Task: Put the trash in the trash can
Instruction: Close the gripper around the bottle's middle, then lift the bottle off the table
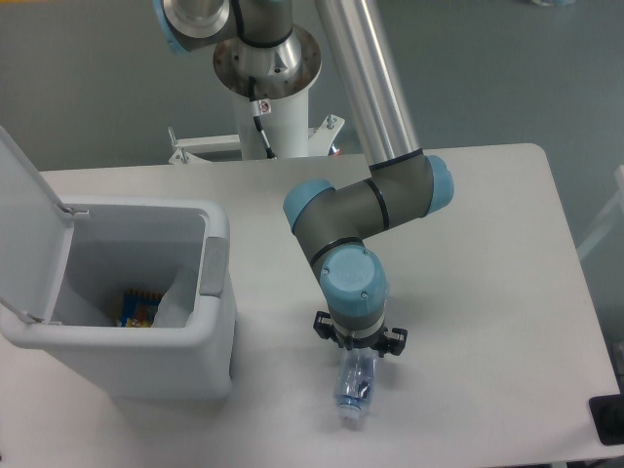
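A crushed clear bluish plastic bottle point(354, 387) lies on the white table near the front edge, its white cap pointing toward the camera. My gripper point(356, 345) points straight down over the bottle's far end. The blue wrist cap hides its fingers, and only black parts show at either side. Whether the fingers touch the bottle is not visible. The trash can point(216, 322) stands at the left with its lid point(24, 210) flipped up. A white paper-like wrapper point(175, 297) leans against its inner right wall.
A colourful item point(136, 308) lies at the bottom of the bin. The arm's white base column point(268, 107) stands behind the table's back edge. A dark object point(609, 417) sits at the front right corner.
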{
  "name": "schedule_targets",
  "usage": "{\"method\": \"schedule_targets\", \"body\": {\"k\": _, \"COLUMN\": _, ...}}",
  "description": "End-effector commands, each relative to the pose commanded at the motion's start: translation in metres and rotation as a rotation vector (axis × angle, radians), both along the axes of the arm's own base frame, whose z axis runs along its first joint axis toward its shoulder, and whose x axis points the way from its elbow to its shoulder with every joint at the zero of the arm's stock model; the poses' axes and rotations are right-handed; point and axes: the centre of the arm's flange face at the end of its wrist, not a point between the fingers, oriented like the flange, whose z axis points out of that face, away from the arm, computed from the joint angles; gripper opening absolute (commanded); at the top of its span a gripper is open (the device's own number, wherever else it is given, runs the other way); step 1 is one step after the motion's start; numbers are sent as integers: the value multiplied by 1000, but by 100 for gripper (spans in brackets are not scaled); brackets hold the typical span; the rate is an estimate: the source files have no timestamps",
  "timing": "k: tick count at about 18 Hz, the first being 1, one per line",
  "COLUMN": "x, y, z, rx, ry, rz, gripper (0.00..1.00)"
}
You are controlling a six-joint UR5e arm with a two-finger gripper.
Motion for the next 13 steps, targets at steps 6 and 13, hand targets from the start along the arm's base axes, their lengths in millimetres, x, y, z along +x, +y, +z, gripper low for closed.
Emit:
{"method": "schedule_targets", "body": {"k": 6, "x": 0, "y": 0, "z": 3, "rx": 4, "ry": 4, "rz": -5, "gripper": 66}}
{"method": "schedule_targets", "body": {"k": 13, "x": -2, "y": 1, "z": 9, "rx": 11, "ry": 12, "rz": -17, "gripper": 66}}
